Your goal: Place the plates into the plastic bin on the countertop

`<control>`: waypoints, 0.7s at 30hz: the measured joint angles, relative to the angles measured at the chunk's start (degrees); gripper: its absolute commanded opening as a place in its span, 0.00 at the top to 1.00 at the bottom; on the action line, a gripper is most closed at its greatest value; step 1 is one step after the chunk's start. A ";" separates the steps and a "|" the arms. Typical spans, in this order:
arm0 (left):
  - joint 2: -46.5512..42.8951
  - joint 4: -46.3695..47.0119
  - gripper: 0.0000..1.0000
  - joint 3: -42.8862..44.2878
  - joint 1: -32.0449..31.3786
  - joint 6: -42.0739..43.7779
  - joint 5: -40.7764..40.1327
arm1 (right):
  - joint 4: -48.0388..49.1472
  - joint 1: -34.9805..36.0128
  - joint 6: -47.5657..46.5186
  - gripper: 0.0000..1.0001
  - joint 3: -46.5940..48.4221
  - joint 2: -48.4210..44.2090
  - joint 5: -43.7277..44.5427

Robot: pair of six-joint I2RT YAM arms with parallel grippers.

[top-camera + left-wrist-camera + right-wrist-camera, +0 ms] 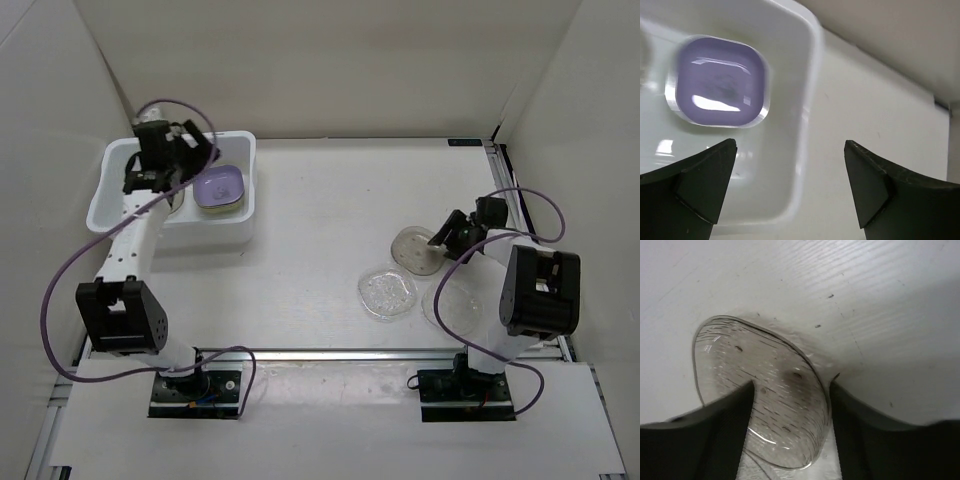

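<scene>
The plastic bin (205, 236) held a purple plate (219, 186), the left gripper (790, 144) wide open above it. The right gripper (791, 385) straddled a clear plate's (735, 357) rim, half-open.

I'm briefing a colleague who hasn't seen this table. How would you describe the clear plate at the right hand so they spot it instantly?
On the right half of the white countertop, clear round plates cluster. The greyish plate lies farthest from the arm bases. Unlike the bubbly plate and the faint plate, its rim sits between the fingers of the right hand.
</scene>
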 measured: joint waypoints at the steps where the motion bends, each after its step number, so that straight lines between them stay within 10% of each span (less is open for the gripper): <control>1: -0.66 0.76 0.01 -1.07 -2.67 1.84 1.53 | 0.85 0.00 -0.35 0.60 -0.02 0.55 -0.57; 6: -1.70 4.81 0.01 -5.55 -16.31 9.60 10.51 | 2.71 0.00 0.17 1.00 -0.09 3.21 -3.43; 21: 9.92 9.29 0.01 -6.60 -32.39 16.33 23.69 | 3.54 7.26 -1.46 1.00 1.46 -6.82 -11.61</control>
